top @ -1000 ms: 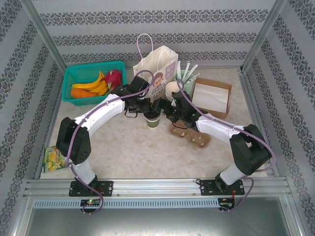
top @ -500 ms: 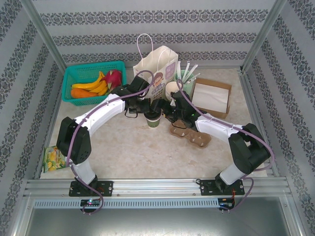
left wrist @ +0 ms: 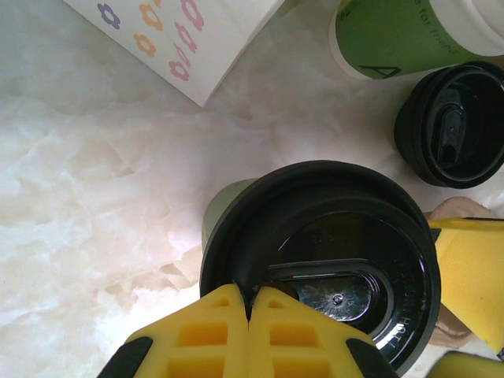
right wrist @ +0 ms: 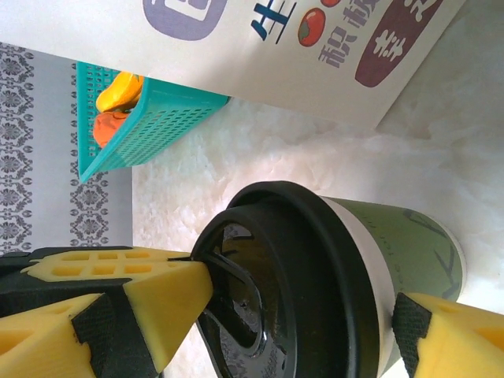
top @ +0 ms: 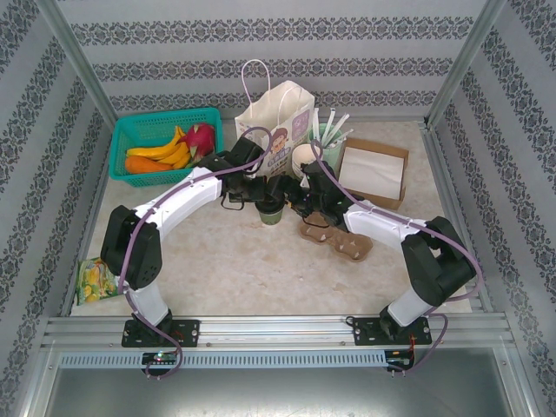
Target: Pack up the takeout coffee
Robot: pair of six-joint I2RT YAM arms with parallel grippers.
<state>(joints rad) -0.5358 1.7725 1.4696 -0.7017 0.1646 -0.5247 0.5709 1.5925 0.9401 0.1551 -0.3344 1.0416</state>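
Takeout coffee is standing upright on the marble-pattern table, around mid-table. It is just in front of the white paper bag and near the brown pulp cup carrier, which is lying to its right. Its black lid is sitting on the cup. The dark green wall is showing below the lid in the right wrist view.

Left gripper: clenched, with the yellow fingers pressing flat against each other and no gap between them. The tips are resting at the near rim of the lid. Cannot tell whether the lip of the lid is being nipped between them.

Right gripper: released, jaws standing wide apart. It is hanging just to the right of the cup. One of its fingers is lying close beside the cup wall; contact cannot be confirmed, and no grasp is showing.

Surroundings:
- A loose second black lid is lying on the table just beyond the coffee, apart from it.
- A bright green printed cup is sitting right behind that lid.
- A teal basket of fruit is sitting at back left, well apart.
- An open cardboard box is sitting at back right.
- A snack packet is lying at the left edge.
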